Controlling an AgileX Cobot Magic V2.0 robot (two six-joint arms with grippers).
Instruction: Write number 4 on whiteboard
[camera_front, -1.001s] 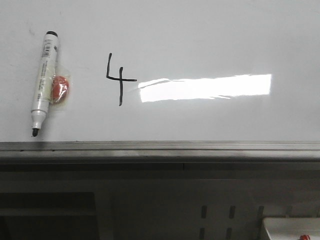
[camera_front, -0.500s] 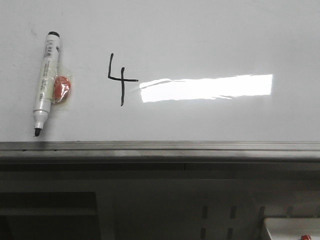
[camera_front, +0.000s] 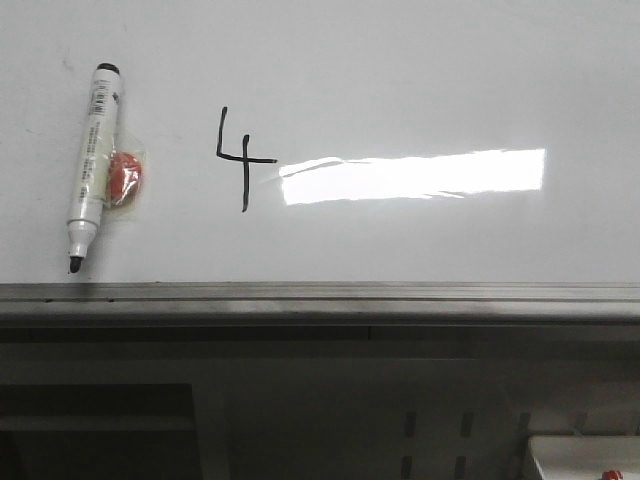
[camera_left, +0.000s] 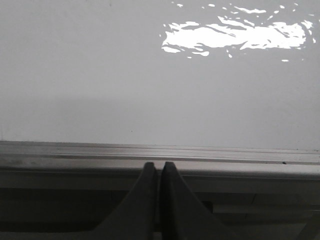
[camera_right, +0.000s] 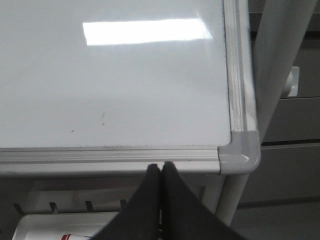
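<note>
Showing a finished number 4 (camera_front: 238, 158) in thin black strokes on the whiteboard (camera_front: 420, 70), left of centre in the front view, its crossbar ending just beside the left end of a bright strip of reflected light (camera_front: 413, 176). Lying well to the left of the digit: an uncapped marker (camera_front: 91, 160), white-barrelled, tilted slightly, black tip pointing toward the grey rail (camera_front: 320, 296) at the near edge. Sitting against the marker's right side: a small red-orange blob (camera_front: 125, 178) under clear wrap. Hanging just off the near rail, touching nothing: the left gripper (camera_left: 159, 172), fingers pressed together and empty. Hovering near the board's grey corner cap (camera_right: 241, 146), likewise clenched on nothing: the right gripper (camera_right: 160, 172).
</note>
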